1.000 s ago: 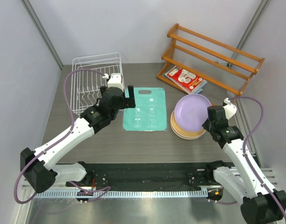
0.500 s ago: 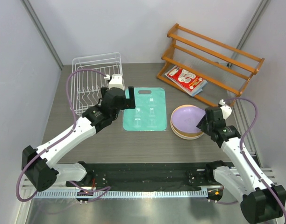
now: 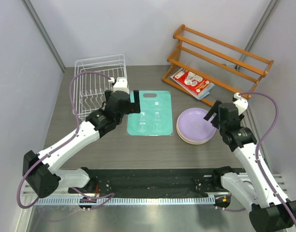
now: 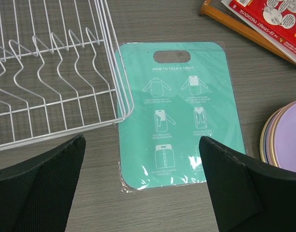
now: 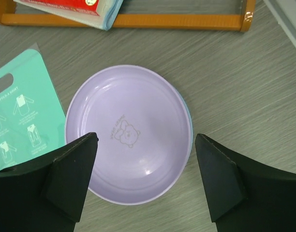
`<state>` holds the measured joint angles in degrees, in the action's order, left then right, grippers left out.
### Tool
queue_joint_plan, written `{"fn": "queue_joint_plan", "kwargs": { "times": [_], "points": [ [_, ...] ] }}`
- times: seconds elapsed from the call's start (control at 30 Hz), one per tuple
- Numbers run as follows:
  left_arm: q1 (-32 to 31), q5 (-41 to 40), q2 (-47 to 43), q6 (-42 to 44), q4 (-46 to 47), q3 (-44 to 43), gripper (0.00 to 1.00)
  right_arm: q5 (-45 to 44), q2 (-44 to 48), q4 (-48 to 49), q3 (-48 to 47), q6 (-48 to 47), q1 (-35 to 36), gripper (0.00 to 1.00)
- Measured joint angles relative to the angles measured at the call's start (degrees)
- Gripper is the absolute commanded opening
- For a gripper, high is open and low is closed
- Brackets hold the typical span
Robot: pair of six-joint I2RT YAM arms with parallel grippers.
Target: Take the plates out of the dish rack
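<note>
several plates point(image 3: 196, 126) lie stacked flat near the right edge of the table point(image 3: 138, 147), a lilac plate point(image 5: 128, 133) with a faint bear print on top and blue and yellow-orange rims showing under it. the right gripper point(image 5: 145, 139) hangs above this stack with its fingers spread apart, both by the far right edge of the lilac plate, closed on nothing. the dish rack point(image 3: 90, 89) stands in the far left corner of the table, its wire tines upright. the left gripper point(image 4: 140, 142) hovers over the rack's near right corner and the teal mat point(image 3: 150, 113) beside it, its fingers wide apart and gripping nothing. the mat lies flat in the middle of the table, between the rack and the stack, with one edge just under the rack's rim. an orange wooden rack point(image 3: 220, 58) stands in the far right corner, a red printed packet point(image 3: 191, 82) on its lowest shelf.
</note>
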<state>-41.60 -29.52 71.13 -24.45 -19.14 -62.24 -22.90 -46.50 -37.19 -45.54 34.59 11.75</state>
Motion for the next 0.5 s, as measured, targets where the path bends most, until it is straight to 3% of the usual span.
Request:
{"fn": "queue_joint_plan", "kwargs": {
  "times": [0.27,0.3,0.5],
  "points": [
    [0.00,-0.02,-3.61,-0.09,0.87,3.69,1.00,-3.80,-5.46,5.99,-0.44,-2.47,0.00,0.92],
    [0.00,-0.44,-4.22,-0.07,0.87,3.89,0.99,-4.33,-6.05,7.93,0.28,-2.93,0.04,0.99],
    [0.00,-2.84,-6.34,0.63,1.62,4.33,1.00,-7.54,-6.10,24.90,12.26,-10.54,4.02,1.00]
  ]
}}
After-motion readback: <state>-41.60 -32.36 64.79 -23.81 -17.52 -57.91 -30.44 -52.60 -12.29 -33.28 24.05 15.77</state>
